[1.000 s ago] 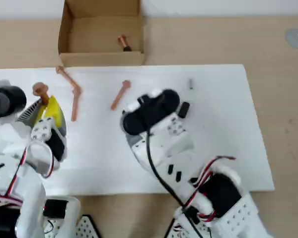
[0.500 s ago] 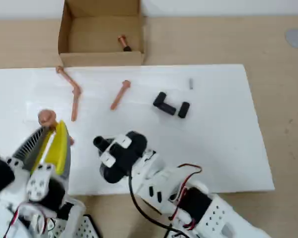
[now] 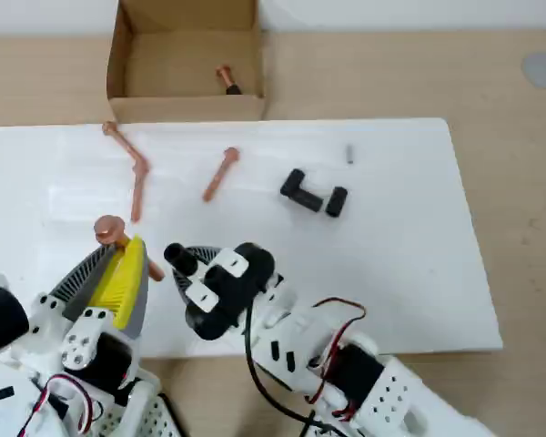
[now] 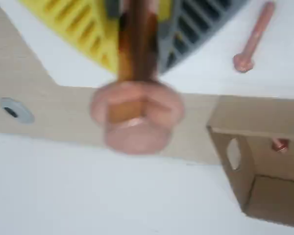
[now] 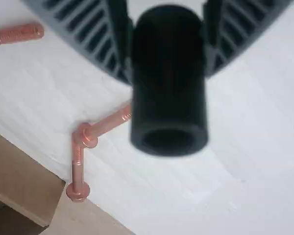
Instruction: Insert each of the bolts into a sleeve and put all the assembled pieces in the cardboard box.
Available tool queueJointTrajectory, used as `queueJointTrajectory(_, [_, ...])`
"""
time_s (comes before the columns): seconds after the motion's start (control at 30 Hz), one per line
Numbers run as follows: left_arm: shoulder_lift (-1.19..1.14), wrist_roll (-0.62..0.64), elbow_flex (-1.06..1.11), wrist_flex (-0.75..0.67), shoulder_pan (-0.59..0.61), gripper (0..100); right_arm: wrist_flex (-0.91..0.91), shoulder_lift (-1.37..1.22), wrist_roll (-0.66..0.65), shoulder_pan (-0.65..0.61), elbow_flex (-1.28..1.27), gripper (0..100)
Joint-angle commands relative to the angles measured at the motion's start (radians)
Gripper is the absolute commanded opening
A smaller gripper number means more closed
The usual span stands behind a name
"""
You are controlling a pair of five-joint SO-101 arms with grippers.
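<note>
In the lower left of the high view, the left gripper (image 3: 120, 250) pinches a copper bolt (image 3: 109, 228), head pointing up the frame. Just beside it, the right gripper (image 3: 193, 264) is clamped on a black sleeve (image 3: 178, 259), whose end lies near the bolt's tip. Three loose bolts (image 3: 220, 173) and spare sleeves (image 3: 337, 201) lie mid-frame on the white surface (image 3: 400, 255). The cardboard box (image 3: 184, 107), upper left, holds one assembled piece (image 3: 227, 78).
</note>
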State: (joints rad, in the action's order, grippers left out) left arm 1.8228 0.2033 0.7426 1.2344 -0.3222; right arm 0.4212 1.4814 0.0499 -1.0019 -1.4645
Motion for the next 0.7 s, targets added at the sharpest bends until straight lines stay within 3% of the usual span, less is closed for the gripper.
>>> queueJointTrajectory(0.0, [-0.001, 0.003, 0.032, -0.069, -0.023, 2, -0.029, 0.028, -0.003, -0.01, 0.007, 1.0])
queueJointTrajectory(0.47, [-0.002, 0.002, 0.11, -0.138, -0.023, 2, -0.025, 0.031, -0.002, -0.008, 0.061, 0.9])
queueJointTrajectory(0.67, [-0.002, -0.041, 0.11, -0.143, -0.023, 2, -0.029, 0.033, 0.11, 0.039, 0.081, 0.9])
